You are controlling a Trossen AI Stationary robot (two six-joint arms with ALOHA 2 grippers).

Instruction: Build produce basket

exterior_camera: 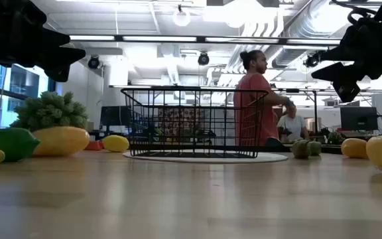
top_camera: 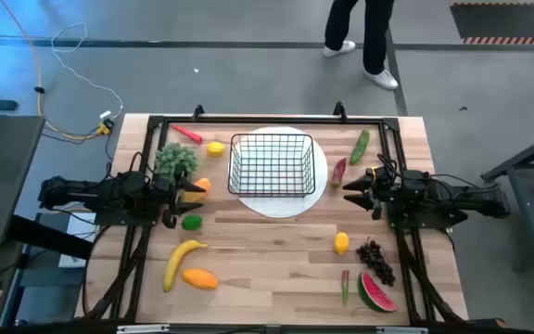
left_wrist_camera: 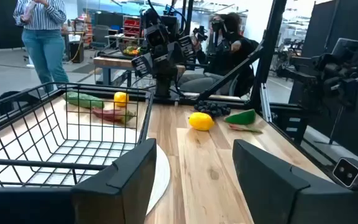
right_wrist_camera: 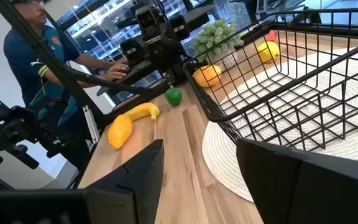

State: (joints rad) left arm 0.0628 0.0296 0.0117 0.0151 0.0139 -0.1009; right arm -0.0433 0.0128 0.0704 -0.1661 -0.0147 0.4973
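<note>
Sitting on a round white plate [top_camera: 286, 206] toward the far middle of the wooden surface [top_camera: 267, 264], the black wire basket [top_camera: 273, 165] is empty, its mesh floor showing through in the high view. Both arms hover level with it, one on each side. The left pincer [top_camera: 196, 191] hangs just beside the basket's left wall with its dark fingers [left_wrist_camera: 120, 180] spread apart and nothing between them. The right pincer [top_camera: 352, 193] hangs a little off the plate's right edge, likewise spread and holding nothing.

All the produce lies loose on the surface. On the left, a leafy green bunch [top_camera: 176, 159] sits near the left arm, with a red piece [top_camera: 187, 134] and a lemon [top_camera: 215, 147] beyond it toward the far edge. An orange fruit [right_wrist_camera: 207, 74] lies close under the left pincer, and a lime [top_camera: 192, 221] sits nearer the front. Further forward, the banana [top_camera: 180, 260] and the orange mango [top_camera: 200, 276] lie almost touching.

On the right, the cucumber [top_camera: 360, 145] lies near the far corner, and a reddish piece [top_camera: 338, 172] sits just off the plate. A second lemon [top_camera: 341, 243] lies in front of the right arm, beside the dark grapes [top_camera: 375, 257]. The watermelon slice [top_camera: 375, 292] rests near the front edge, next to a slim piece, possibly a pepper [top_camera: 345, 286].

A person's legs [top_camera: 364, 37] stand on the floor beyond the far edge.
</note>
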